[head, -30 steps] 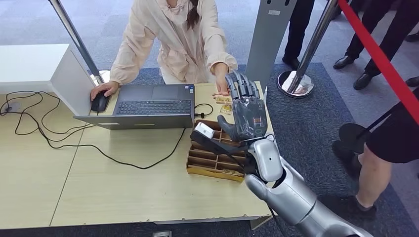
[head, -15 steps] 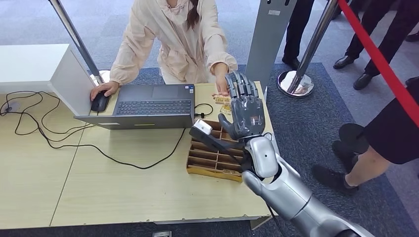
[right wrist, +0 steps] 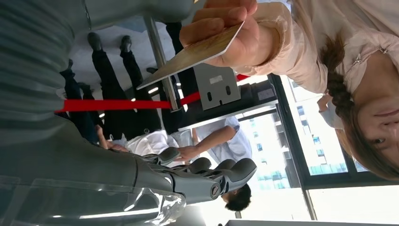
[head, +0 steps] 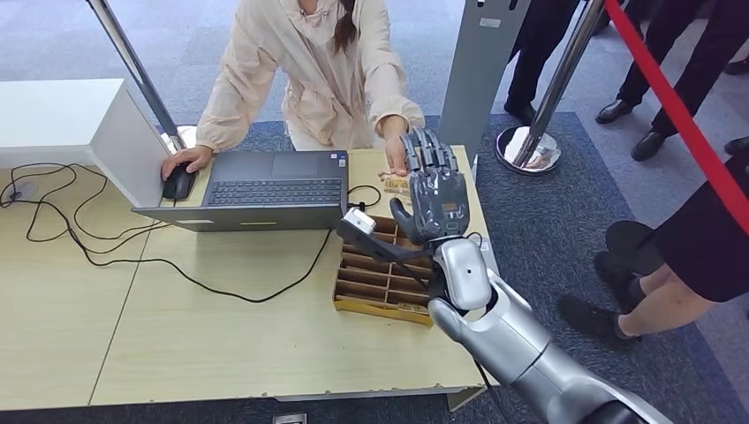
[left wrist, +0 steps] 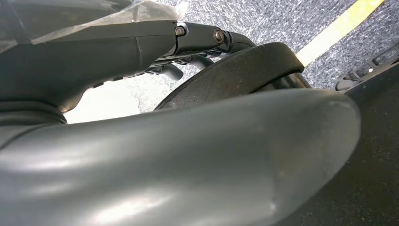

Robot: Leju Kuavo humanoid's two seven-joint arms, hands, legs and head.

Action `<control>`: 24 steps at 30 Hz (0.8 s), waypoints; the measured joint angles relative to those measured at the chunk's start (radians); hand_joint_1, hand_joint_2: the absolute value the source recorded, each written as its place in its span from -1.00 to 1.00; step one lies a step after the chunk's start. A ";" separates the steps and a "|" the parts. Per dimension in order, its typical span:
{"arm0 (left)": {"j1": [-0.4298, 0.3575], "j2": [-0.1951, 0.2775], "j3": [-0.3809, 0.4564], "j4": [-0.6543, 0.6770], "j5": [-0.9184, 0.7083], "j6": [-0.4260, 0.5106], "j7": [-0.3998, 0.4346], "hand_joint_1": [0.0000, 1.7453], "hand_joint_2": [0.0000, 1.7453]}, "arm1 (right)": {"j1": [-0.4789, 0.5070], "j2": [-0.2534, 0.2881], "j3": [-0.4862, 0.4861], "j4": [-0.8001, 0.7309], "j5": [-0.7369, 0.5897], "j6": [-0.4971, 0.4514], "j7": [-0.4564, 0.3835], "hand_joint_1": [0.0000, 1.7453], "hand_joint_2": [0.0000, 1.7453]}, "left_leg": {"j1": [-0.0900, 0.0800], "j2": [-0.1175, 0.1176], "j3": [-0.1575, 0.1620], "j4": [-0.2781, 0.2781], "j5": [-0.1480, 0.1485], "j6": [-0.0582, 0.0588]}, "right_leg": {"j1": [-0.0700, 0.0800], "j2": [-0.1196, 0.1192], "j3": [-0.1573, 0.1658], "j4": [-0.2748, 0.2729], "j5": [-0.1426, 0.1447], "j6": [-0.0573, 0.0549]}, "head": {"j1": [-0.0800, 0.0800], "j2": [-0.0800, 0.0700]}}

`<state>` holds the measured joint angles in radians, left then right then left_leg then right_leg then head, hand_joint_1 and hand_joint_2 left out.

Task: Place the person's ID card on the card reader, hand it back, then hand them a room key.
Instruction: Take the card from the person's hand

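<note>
One second had brought my grey right hand (head: pixel 435 190) nearer the person's hand (right wrist: pixel 230 33), which held out the thin pale ID card (right wrist: pixel 193 54); my fingers (right wrist: pixel 221 176) were spread and empty, so taking it came next

A laptop (head: pixel 265 190) sits open at the desk's (head: pixel 177 336) far edge, a mouse (head: pixel 177 184) at its left, a wooden tray (head: pixel 382 278) near the right edge. A red rope (head: pixel 680 97) crosses the carpet beyond.
</note>
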<state>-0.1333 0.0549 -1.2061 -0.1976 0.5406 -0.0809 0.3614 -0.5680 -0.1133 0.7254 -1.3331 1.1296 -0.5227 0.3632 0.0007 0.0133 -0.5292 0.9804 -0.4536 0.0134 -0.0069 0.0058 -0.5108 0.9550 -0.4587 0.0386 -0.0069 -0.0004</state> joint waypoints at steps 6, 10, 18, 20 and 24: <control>0.000 0.000 0.000 0.000 0.000 0.000 0.000 -1.00 -1.00 | -0.002 0.006 0.001 0.021 0.004 -0.014 0.003 0.74 1.00 | 0.000 0.000 0.000 0.000 0.000 0.000 | 0.000 0.000 0.000 0.000 0.000 0.000 | 0.000 0.000; 0.000 0.000 0.000 0.000 0.000 0.000 0.000 -1.00 -1.00 | -0.002 0.006 0.001 0.033 0.004 -0.017 0.003 0.71 1.00 | 0.000 0.000 0.000 0.000 0.000 0.000 | 0.000 0.000 0.000 0.000 0.000 0.000 | 0.000 0.000; 0.000 0.000 0.000 0.000 0.000 0.000 0.000 -1.00 -1.00 | -0.003 0.006 0.001 0.048 0.004 -0.020 0.003 0.70 1.00 | 0.000 0.000 0.000 0.000 0.000 0.000 | 0.000 0.000 0.000 0.000 0.000 0.000 | 0.000 0.000; 0.000 0.000 0.000 0.000 0.000 0.000 0.000 -1.00 -1.00 | -0.003 0.006 0.001 0.049 0.004 -0.020 0.003 0.70 1.00 | 0.000 0.000 0.000 0.000 0.000 0.000 | 0.000 0.000 0.000 0.000 0.000 0.000 | 0.000 0.000; 0.000 0.000 0.000 0.000 0.000 0.001 0.000 -1.00 -1.00 | -0.003 0.006 0.001 0.050 0.003 -0.024 0.003 0.68 1.00 | 0.000 0.000 0.000 0.000 0.000 0.000 | 0.000 0.000 0.000 0.000 0.000 0.000 | 0.000 0.000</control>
<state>-0.1333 0.0549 -1.2062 -0.1976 0.5406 -0.0801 0.3609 -0.5711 -0.1068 0.7259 -1.2829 1.1331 -0.5468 0.3662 0.0006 0.0133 -0.5292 0.9804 -0.4536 0.0134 -0.0069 0.0058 -0.5108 0.9551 -0.4587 0.0386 -0.0069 -0.0004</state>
